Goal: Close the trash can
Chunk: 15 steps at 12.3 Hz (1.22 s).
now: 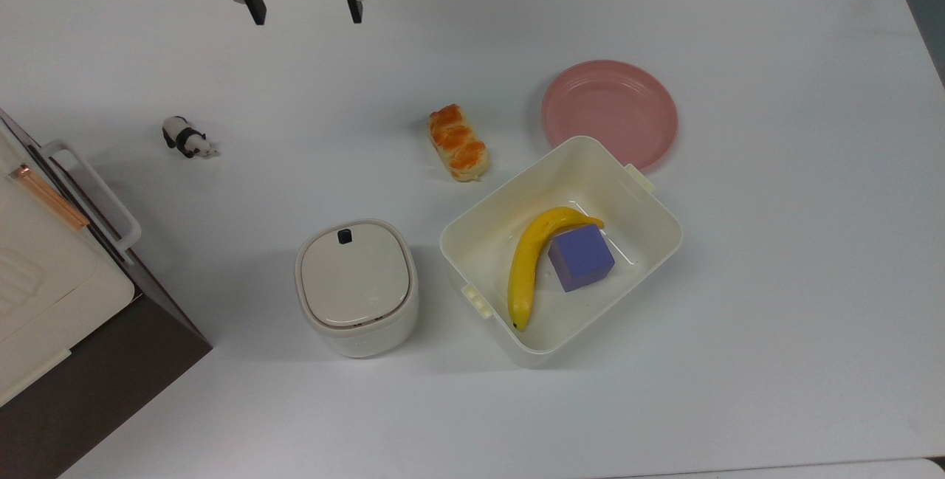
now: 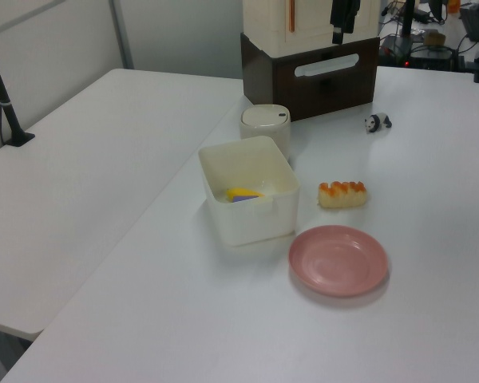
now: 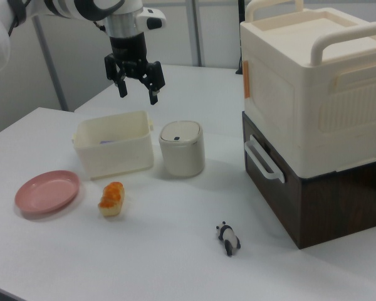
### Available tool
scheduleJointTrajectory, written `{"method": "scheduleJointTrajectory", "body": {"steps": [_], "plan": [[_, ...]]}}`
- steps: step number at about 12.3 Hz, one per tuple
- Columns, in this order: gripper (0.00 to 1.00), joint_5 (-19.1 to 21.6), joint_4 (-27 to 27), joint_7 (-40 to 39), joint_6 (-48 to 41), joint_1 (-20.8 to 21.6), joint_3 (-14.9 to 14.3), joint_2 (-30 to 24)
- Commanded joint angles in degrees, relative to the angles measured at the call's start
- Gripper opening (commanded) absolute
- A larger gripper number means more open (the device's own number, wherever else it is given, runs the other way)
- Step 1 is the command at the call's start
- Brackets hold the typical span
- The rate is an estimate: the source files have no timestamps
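The top view looks straight down on the white table (image 1: 738, 361). The left and right views face each other obliquely across it, sharing the cream rectangular plastic tub (image 2: 223, 219) (image 3: 113, 160).

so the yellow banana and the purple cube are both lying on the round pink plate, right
Not quite. The yellow banana and the purple cube lie together inside the large cream rectangular plastic tub, not on the round pink plate. The top view shows the plate bare, beside the tub.
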Motion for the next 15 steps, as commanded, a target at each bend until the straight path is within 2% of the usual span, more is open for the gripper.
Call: {"method": "scheduleJointTrajectory", "body": {"steps": [1, 15], "plan": [[1.0, -0.9, -3.1, 1.5, 0.2, 1.8, -1.8, -2.3], [1.0, -1.3, -3.0, 1.6, 3.8, 1.7, -1.8, -2.2]]}}
